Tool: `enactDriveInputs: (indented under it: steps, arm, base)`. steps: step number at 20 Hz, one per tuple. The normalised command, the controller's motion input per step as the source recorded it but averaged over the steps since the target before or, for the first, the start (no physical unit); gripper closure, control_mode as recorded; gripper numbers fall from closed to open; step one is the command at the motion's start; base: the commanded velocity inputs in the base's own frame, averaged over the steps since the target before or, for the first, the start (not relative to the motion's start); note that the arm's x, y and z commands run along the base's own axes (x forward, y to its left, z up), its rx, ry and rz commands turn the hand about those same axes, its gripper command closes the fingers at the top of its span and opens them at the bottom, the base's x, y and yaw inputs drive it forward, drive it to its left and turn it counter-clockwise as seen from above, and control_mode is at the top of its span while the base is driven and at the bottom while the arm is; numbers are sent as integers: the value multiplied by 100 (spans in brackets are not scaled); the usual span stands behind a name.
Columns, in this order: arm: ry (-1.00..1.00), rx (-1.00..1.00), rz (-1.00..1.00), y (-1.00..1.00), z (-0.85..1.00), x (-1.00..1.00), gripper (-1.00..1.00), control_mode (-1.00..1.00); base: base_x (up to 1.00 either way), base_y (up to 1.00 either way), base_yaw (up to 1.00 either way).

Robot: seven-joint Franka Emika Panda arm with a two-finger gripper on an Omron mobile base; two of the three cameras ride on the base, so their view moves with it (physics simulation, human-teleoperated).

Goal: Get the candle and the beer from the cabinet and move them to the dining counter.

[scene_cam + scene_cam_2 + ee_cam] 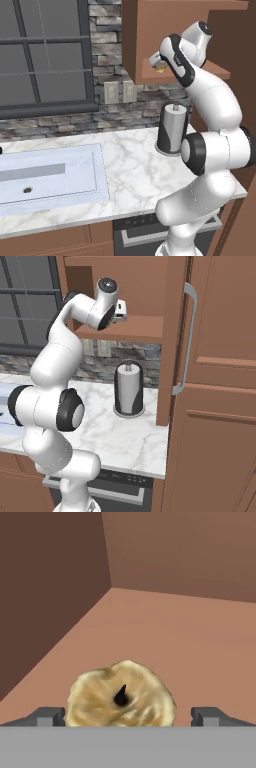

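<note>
Nearest, the marble worktop (135,170) carries a sink (50,172) on the left and a grey-and-white paper towel roll (129,389) standing upright toward the right, just beside the open cabinet door (172,341). Above it, the arm reaches up into the cabinet (150,35). There the gripper (128,716) stands spread wide, one fingertip (50,716) on either side of the candle (121,696), which sits on the cabinet shelf (190,637) with its dark wick up. Whether the fingers touch it, I cannot tell.
</note>
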Motion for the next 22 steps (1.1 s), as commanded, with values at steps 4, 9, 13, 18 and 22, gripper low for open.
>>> enactDriveInputs:
  steps: [4, 9, 13, 18, 22]
  arm:
    - [0, 0, 0, 0, 0, 0, -100, -100]
    - [0, 0, 0, 0, 0, 0, -100, -100]
    - [0, 0, 0, 0, 0, 0, -100, -100]
    - [0, 0, 0, 0, 0, 0, -100, -100]
    - [0, 0, 0, 0, 0, 0, 100, -100]
  base:
    - [0, 0, 0]
    - [0, 0, 0]
    - [0, 0, 0]
    - [0, 0, 0]
    - [0, 0, 0]
